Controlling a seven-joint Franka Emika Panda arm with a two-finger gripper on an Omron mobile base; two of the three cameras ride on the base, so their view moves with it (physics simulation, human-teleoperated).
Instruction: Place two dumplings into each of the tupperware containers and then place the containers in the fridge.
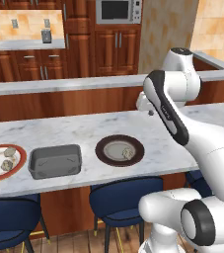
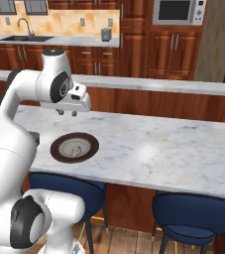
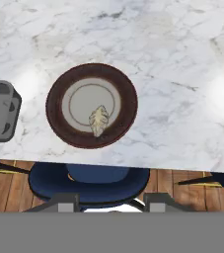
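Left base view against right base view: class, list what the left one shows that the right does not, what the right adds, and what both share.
Clear only in the left base view: the dark grey container, with nothing in it, and the red-rimmed plate carrying three dumplings. Right base view alone: the sink and tap on the back counter. Shared: the brown-rimmed plate holding one dumpling, the marble counter, blue stools, the microwave and the gripper.
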